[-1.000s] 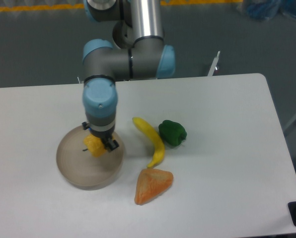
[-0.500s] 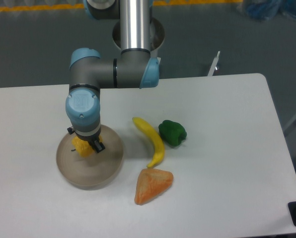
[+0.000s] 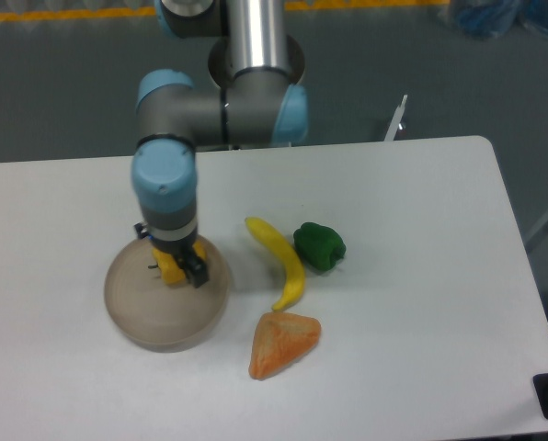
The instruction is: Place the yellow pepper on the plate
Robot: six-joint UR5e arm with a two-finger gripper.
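Observation:
The round beige-grey plate (image 3: 154,317) lies at the front left of the white table. My gripper (image 3: 175,267) hangs straight down over the plate's far half. It is open above the yellow pepper (image 3: 169,265), a small yellow-orange block with a thin dark stem sticking out to the left. The pepper is no longer held between the dark fingers over the plate; I cannot tell whether it touches the plate's surface.
A long curved yellow banana (image 3: 280,259) lies right of the plate. A green pepper (image 3: 319,245) sits beside the banana's right side. An orange wedge-shaped food item (image 3: 281,343) lies at the front. The table's right edge (image 3: 518,276) is far off.
The gripper with the yellow pepper went left over the plate, then came back a little to the right. The pepper has now been let go.

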